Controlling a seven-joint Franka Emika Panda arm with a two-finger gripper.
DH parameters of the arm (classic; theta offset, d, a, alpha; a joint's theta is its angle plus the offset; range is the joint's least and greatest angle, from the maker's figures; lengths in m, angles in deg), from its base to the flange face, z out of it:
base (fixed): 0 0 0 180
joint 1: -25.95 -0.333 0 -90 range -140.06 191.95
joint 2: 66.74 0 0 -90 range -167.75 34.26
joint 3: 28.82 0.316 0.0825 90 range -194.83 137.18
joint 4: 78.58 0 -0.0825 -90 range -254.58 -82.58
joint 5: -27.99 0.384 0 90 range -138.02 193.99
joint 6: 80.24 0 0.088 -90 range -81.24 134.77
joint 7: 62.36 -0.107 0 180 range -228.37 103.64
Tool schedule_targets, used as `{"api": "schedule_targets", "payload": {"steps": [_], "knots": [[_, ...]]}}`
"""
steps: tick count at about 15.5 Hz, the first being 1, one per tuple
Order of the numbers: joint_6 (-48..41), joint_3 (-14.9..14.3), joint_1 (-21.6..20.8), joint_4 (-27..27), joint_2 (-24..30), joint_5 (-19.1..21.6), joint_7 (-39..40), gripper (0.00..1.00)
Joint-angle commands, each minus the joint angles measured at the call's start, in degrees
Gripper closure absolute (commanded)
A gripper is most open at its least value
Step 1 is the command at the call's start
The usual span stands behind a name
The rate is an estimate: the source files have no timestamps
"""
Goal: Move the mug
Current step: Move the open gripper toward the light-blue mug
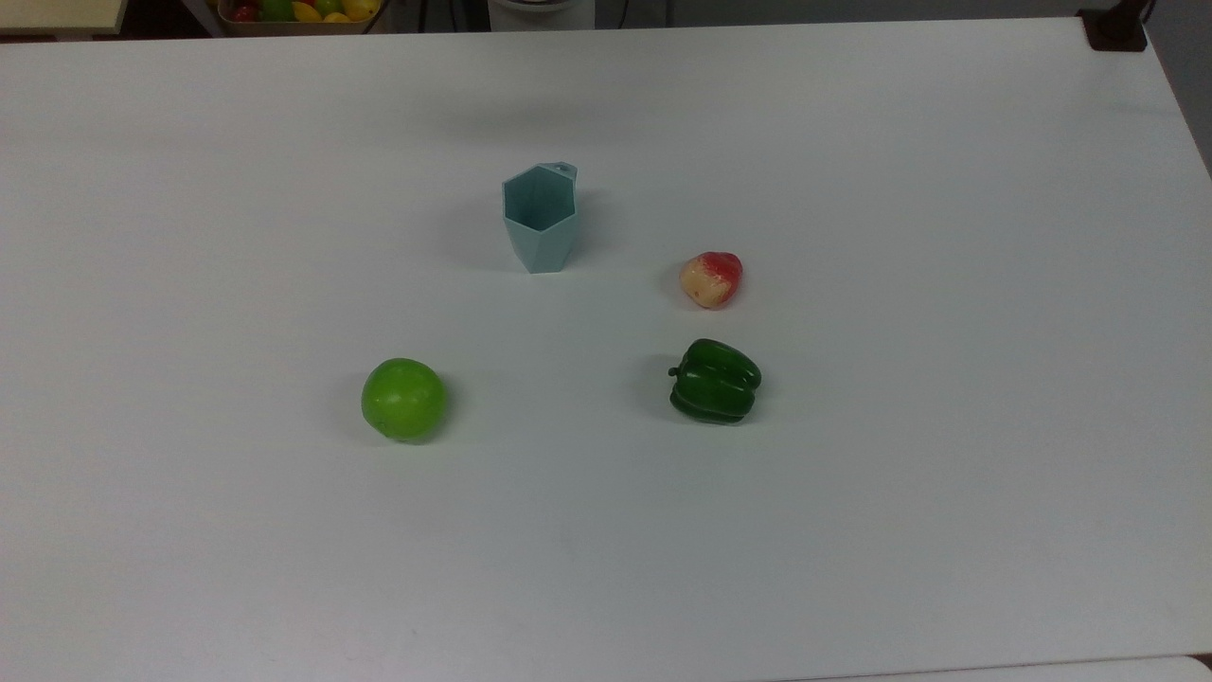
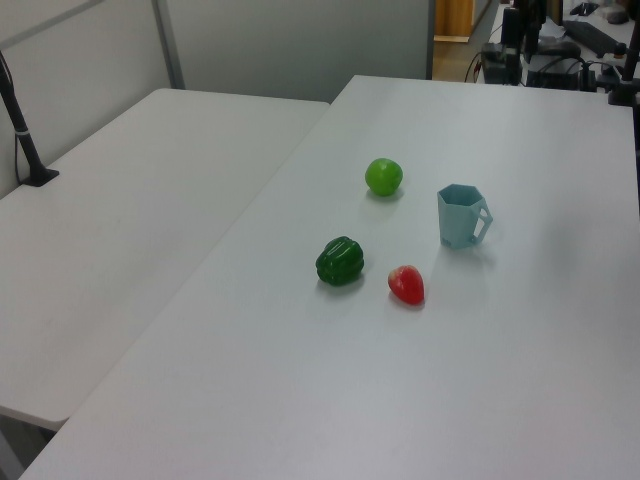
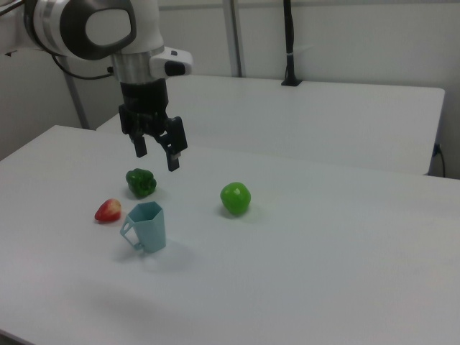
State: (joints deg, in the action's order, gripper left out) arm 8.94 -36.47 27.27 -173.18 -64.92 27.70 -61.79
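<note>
The pale teal faceted mug (image 1: 540, 218) (image 2: 462, 215) (image 3: 147, 227) stands upright on the white table (image 1: 852, 493), its small handle towards the top view's far side. In the right view my gripper (image 3: 157, 154) hangs open in the air above and behind the mug, well clear of it, with nothing between its fingers.
A green apple (image 1: 403, 399) (image 3: 235, 198), a dark green bell pepper (image 1: 715, 381) (image 3: 141, 182) and a red-and-cream fruit (image 1: 711, 278) (image 3: 108, 210) lie around the mug. A second table (image 2: 120, 230) adjoins on the left view's left. A black post (image 3: 289, 43) stands at the back.
</note>
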Motion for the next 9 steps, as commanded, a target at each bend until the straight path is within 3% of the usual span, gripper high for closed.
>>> {"api": "schedule_targets", "payload": {"steps": [1,6,9], "knots": [[-3.05,0.0,-0.09,1.17,-0.16,0.81,0.04,0.0],[-1.74,1.23,0.17,-1.71,2.02,0.81,-0.13,0.0],[5.45,1.58,-1.14,-13.81,9.13,0.81,-0.22,0.0]]}}
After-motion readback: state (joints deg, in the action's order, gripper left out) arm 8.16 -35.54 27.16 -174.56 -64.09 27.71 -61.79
